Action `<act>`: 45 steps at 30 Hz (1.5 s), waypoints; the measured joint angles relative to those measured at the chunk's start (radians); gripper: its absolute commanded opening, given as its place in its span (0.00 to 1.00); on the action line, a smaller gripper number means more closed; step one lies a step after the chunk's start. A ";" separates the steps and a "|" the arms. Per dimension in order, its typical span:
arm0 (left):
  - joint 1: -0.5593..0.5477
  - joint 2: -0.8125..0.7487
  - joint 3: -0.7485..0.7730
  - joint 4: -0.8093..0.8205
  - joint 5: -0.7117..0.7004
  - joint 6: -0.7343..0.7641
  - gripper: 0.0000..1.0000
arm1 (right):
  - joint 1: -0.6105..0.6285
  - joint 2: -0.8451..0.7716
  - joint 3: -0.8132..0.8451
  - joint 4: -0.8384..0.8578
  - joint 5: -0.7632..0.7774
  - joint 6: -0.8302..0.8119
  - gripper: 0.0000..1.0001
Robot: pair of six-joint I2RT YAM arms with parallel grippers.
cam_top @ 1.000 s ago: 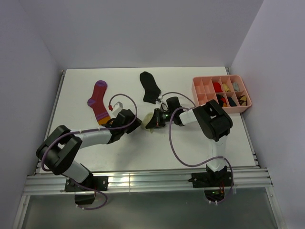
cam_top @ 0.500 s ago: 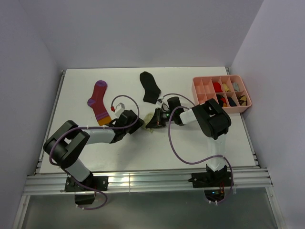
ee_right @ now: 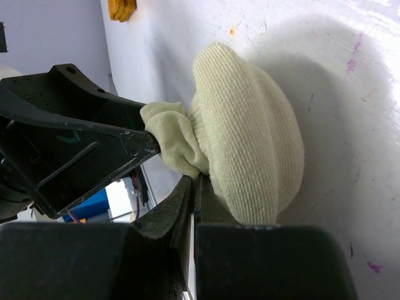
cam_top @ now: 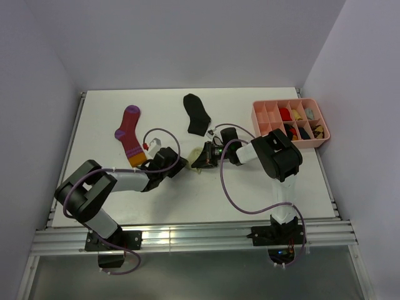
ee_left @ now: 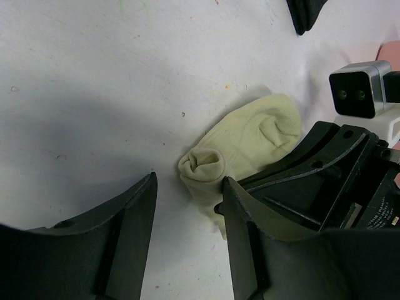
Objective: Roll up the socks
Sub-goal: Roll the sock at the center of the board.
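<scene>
The cream sock (cam_top: 199,152) lies mid-table, one end curled into a small roll (ee_left: 203,165). My left gripper (ee_left: 187,194) is open just short of that roll, its right finger (ee_left: 240,215) touching the fabric. My right gripper (ee_right: 195,181) is shut on the cream sock (ee_right: 250,137), pinching a fold at its tips. In the left wrist view the right gripper (ee_left: 312,172) lies along the sock's right side. The black sock (cam_top: 197,114) lies flat behind, and the magenta striped sock (cam_top: 129,132) lies flat at the left.
A pink compartment tray (cam_top: 259,112) holding several rolled socks stands at the back right. Purple cables loop off both wrists. The left gripper's body (ee_right: 75,125) fills the left of the right wrist view. Walls close in the table on three sides.
The left arm has drawn its elbow in and its wrist has shifted slightly towards me, the jaws narrowing a little. The right arm and the cream sock have stayed put.
</scene>
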 measured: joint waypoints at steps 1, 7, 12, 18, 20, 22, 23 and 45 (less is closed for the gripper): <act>0.000 0.005 0.000 0.008 0.000 -0.003 0.50 | 0.000 0.000 0.000 0.000 0.000 0.000 0.00; 0.000 0.046 0.015 0.047 0.003 -0.006 0.45 | 0.000 0.001 0.000 0.001 0.000 -0.002 0.00; 0.000 0.080 0.039 0.060 0.013 -0.009 0.36 | -0.001 0.001 0.000 0.000 0.000 -0.010 0.00; 0.000 0.120 0.066 0.065 0.021 -0.008 0.15 | -0.003 -0.012 0.000 -0.019 0.014 -0.051 0.14; 0.000 0.128 0.075 0.063 0.023 -0.009 0.11 | -0.003 -0.033 0.000 -0.047 0.039 -0.080 0.20; -0.002 0.137 0.087 0.061 0.024 -0.005 0.02 | -0.002 -0.056 -0.002 -0.074 0.065 -0.104 0.29; -0.003 0.140 0.093 0.057 0.024 -0.002 0.00 | -0.002 -0.070 -0.003 -0.089 0.080 -0.119 0.34; -0.019 0.148 0.267 -0.252 0.015 0.134 0.00 | 0.314 -0.428 -0.192 -0.120 0.734 -0.703 0.42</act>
